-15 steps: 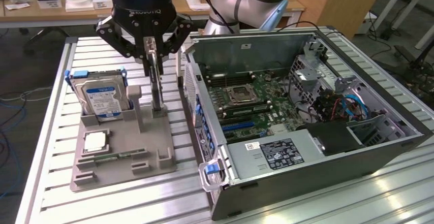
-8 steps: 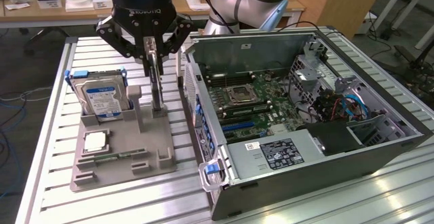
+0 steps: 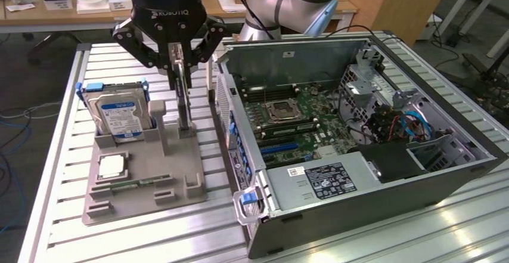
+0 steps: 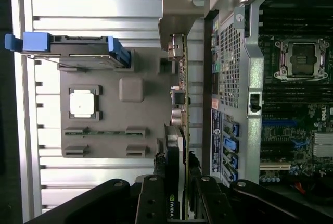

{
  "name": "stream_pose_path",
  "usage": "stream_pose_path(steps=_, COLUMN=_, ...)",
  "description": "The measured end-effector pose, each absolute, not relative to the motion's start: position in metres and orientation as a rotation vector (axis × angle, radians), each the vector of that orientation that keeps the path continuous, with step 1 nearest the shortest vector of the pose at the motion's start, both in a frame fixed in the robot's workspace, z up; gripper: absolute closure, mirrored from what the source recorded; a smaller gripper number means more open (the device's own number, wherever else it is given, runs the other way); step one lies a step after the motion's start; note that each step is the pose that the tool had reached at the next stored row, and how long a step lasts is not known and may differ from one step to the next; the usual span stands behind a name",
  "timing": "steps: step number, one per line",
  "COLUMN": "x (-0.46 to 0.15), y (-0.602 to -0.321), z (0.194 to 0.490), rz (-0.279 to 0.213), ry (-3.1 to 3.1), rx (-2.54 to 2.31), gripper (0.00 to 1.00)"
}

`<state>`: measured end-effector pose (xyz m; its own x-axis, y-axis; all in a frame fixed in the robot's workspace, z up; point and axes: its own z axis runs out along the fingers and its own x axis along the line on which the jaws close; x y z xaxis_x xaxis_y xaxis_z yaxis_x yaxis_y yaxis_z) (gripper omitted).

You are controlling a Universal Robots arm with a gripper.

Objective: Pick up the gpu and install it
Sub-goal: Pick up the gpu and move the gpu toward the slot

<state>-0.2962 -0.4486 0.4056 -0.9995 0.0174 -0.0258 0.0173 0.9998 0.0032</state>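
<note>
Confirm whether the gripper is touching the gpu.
Touching. In the wrist view the gripper clamps both faces of the gpu, no gap showing; the card stands in the gray holder.

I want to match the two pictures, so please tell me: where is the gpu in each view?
Exterior view: the gpu stands edge-on in the grey holder, clamped by the tool, between the hard drive and the computer case.
Wrist view: the gpu runs edge-on along the grey holder's side nearest the computer case, its end in the tool.
Shared landmark: the hard drive with blue rails.
</note>
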Motion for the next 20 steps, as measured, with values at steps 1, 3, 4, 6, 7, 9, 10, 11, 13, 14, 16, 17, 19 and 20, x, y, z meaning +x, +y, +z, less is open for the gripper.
stream_pose_path(steps=1, x=-0.2962, y=-0.4483, z=0.4055, rz=0.001, ry=3.116, rx=0.027, gripper=0.73)
stream_pose_path(steps=3, x=-0.2961, y=-0.4478, z=0.4056, rz=-0.005, ry=3.116, rx=0.027, gripper=0.73)
stream_pose_path(steps=4, x=-0.2961, y=-0.4477, z=0.4056, rz=-0.008, ry=3.116, rx=0.027, gripper=0.73)
stream_pose_path(steps=6, x=-0.2961, y=-0.4474, z=0.4056, rz=-0.012, ry=3.115, rx=0.027, gripper=0.73)
stream_pose_path(steps=7, x=-0.2962, y=-0.4473, z=0.4056, rz=-0.013, ry=3.115, rx=0.027, gripper=0.73)
stream_pose_path(steps=9, x=-0.2962, y=-0.4469, z=0.4057, rz=-0.017, ry=3.115, rx=0.027, gripper=0.73)
stream_pose_path(steps=10, x=-0.2961, y=-0.4468, z=0.4057, rz=-0.019, ry=3.115, rx=0.027, gripper=0.73)
stream_pose_path(steps=11, x=-0.2962, y=-0.4466, z=0.4057, rz=-0.021, ry=3.115, rx=0.027, gripper=0.73)
stream_pose_path(steps=13, x=-0.2961, y=-0.4463, z=0.4057, rz=-0.024, ry=3.115, rx=0.027, gripper=0.73)
stream_pose_path(steps=14, x=-0.2961, y=-0.4461, z=0.4057, rz=-0.026, ry=3.115, rx=0.027, gripper=0.73)
stream_pose_path(steps=16, x=-0.2961, y=-0.4457, z=0.4057, rz=-0.029, ry=3.115, rx=0.027, gripper=0.73)
stream_pose_path(steps=17, x=-0.2961, y=-0.4455, z=0.4058, rz=-0.031, ry=3.115, rx=0.027, gripper=0.73)
stream_pose_path(steps=19, x=-0.2962, y=-0.4451, z=0.4057, rz=-0.035, ry=3.115, rx=0.026, gripper=0.73)
stream_pose_path(steps=20, x=-0.2961, y=-0.445, z=0.4057, rz=-0.037, ry=3.115, rx=0.026, gripper=0.73)
